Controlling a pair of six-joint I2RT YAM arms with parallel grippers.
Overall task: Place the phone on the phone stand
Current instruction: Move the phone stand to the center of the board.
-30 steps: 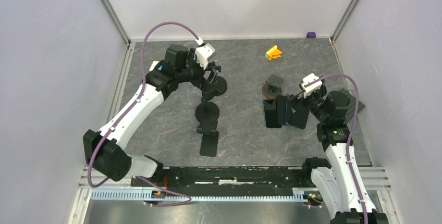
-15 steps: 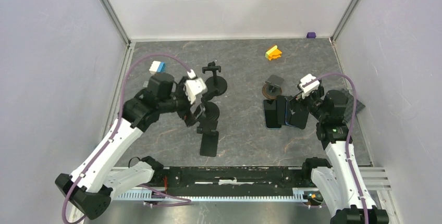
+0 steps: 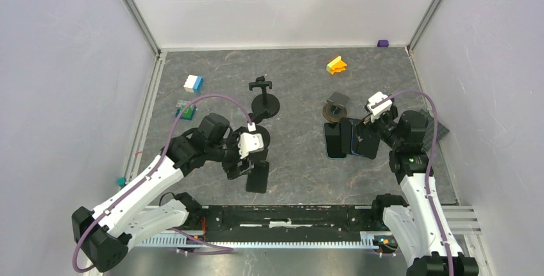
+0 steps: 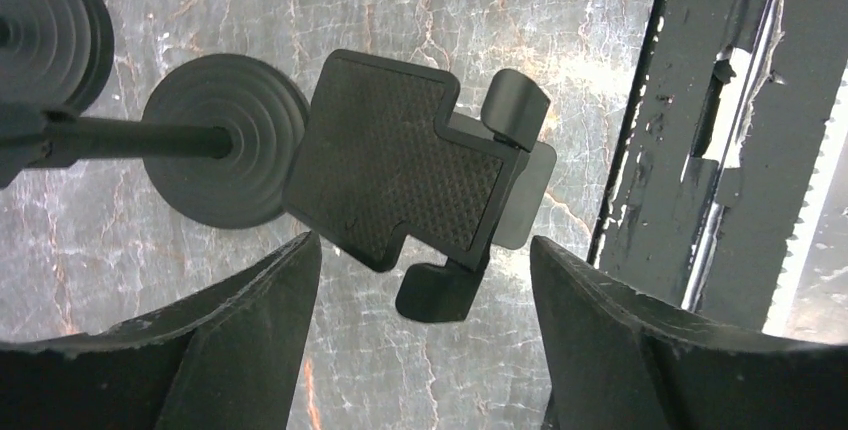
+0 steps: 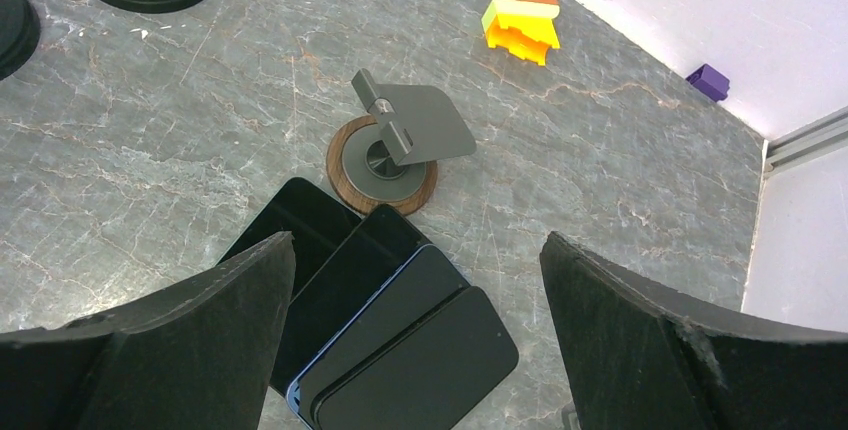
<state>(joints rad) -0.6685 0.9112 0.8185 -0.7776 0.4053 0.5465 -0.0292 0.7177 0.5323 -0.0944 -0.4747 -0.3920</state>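
Several dark phones (image 3: 349,138) lie overlapped flat on the table, one with a blue edge (image 5: 380,320). My right gripper (image 5: 415,250) hangs open just above them, touching none. Just beyond them stands a wooden-based phone stand (image 5: 385,165) with a tilted grey plate. A black folding phone stand (image 3: 258,176) sits on the near-edge side of a round-based black stand. My left gripper (image 4: 422,260) is open over that folding stand, one finger on each side, and grips nothing. A second round-based black stand (image 3: 263,99) stands upright farther back.
A yellow block (image 3: 336,65) and a purple block (image 3: 383,43) sit at the back right. A white-and-blue block (image 3: 192,83) and a green piece (image 3: 186,112) lie at the left. The black rail (image 3: 289,215) runs along the near edge.
My left arm has swung back from the far upright stand toward the near edge and now hovers over the black folding stand. The right arm has hardly moved.
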